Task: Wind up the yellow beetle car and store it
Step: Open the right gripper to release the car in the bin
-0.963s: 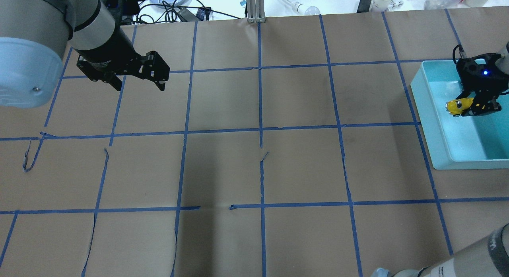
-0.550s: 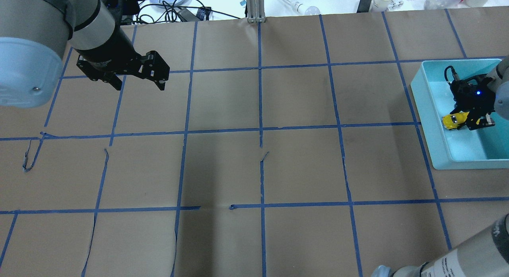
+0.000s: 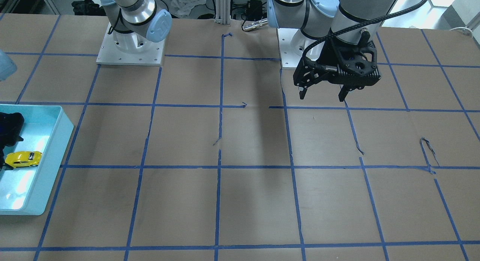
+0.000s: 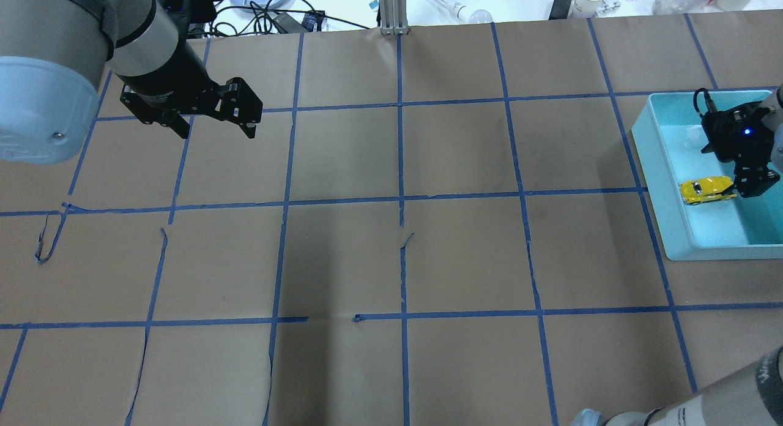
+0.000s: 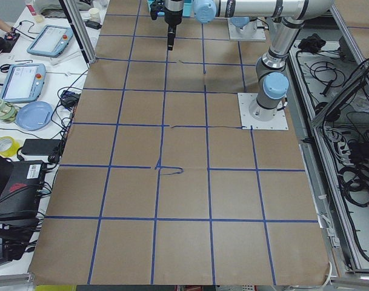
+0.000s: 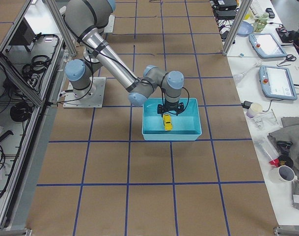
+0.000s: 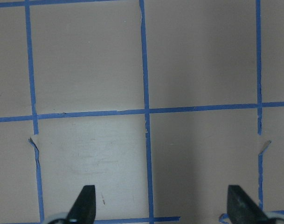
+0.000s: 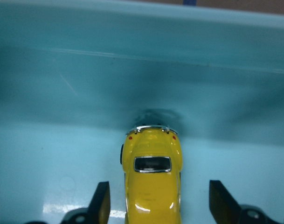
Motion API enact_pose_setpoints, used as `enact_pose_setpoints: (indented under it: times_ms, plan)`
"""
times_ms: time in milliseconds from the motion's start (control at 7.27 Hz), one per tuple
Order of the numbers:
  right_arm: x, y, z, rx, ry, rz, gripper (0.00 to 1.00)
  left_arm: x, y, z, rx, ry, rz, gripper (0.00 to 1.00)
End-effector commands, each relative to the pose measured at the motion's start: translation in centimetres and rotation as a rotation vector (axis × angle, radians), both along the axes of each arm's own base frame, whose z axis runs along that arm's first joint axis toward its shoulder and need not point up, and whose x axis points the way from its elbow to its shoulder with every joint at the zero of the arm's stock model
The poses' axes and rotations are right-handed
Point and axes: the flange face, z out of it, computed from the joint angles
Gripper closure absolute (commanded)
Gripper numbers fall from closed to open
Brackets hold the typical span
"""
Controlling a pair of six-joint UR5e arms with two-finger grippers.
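Note:
The yellow beetle car (image 4: 708, 190) rests on its wheels on the floor of a light-teal tray (image 4: 660, 181) at the table's right side. It also shows in the front view (image 3: 23, 158) and the right side view (image 6: 167, 122). My right gripper (image 4: 747, 180) is down in the tray and open. In the right wrist view the car (image 8: 152, 182) sits between the spread fingers (image 8: 100, 200) with a gap on each side. My left gripper (image 4: 215, 132) hangs open and empty over the far left of the table, and it shows in the front view (image 3: 321, 98).
Brown paper with a blue tape grid covers the table (image 4: 397, 261), and some tape is torn loose (image 4: 46, 242). A metal post (image 4: 391, 10) stands at the far edge. Cables and bottles lie beyond that edge. The tray (image 3: 48, 167) sits near the table's right end.
My right gripper came down into the tray with the car and opened. The car now rests free on the tray floor. The left arm has not moved.

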Motion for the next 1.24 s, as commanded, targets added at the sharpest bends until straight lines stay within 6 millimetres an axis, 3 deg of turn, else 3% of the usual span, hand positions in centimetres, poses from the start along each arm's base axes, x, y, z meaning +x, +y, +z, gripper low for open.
enact_pose_setpoints:
  times_ms: [0, 138, 275, 412, 825, 1100]
  plan:
    - [4.5, 0.1, 7.5, -0.067, 0.022, -0.087, 0.0, -0.2, -0.2, 0.5, -0.02, -0.007, -0.008, 0.0]
    - [7.5, -0.1, 11.7, -0.086, 0.02, -0.118, 0.0, -0.1, -0.3, 0.7, -0.026, -0.008, -0.006, 0.0]
    - [12.0, -0.2, 16.2, -0.081, 0.009, -0.083, 0.0, -0.1, -0.5, 0.3, -0.018, -0.007, -0.006, 0.0]
    - [16.5, 0.8, 20.1, -0.073, -0.015, -0.205, 0.0, -0.2, -0.5, 0.5, -0.021, -0.005, -0.006, 0.0]
    - [27.6, 2.8, 26.0, -0.063, -0.057, -0.462, 0.0, 0.0, -0.4, 0.7, -0.025, -0.009, -0.011, 0.0]
    - [35.8, 5.3, 27.0, -0.071, -0.089, -0.692, 0.0, 0.3, -0.2, 0.6, -0.025, -0.008, -0.008, 0.0]
